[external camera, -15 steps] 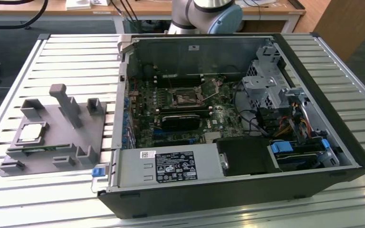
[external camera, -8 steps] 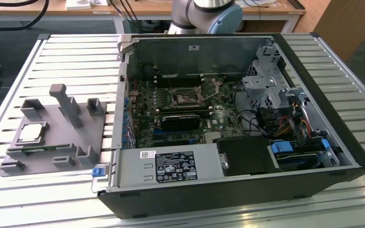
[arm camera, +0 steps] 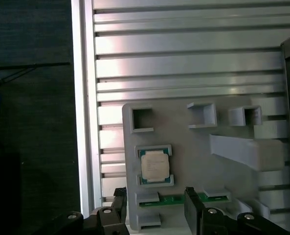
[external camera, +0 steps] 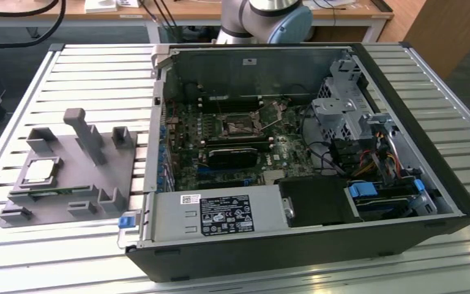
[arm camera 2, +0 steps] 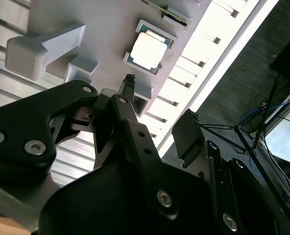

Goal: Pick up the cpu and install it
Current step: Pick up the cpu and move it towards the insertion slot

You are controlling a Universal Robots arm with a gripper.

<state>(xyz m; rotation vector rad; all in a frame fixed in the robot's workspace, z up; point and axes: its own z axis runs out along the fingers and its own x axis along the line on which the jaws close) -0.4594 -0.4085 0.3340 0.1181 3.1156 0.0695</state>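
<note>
Cpu (arm camera: pixel 155 165) lies flat in a framed pocket on the grey holder (arm camera: pixel 193 161), not yet lifted. Risk, as judged: the pocket walls leave little edge exposed, so an off-centre pinch could tilt or drop it. Appearance: thin square, bright silver lid, green rim. Gripper (arm camera: pixel 155 196) hovers over the holder just beside that pocket, fingers apart, empty. Open computer case (external camera: pixel 300 245) stands beside the holder.

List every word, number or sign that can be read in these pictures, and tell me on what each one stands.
No text can be read in any view.
Black label on the grey metal box: print too small to read.
White sticker beside it: too small to read.
Top of the cpu: markings too faint to read.
</note>
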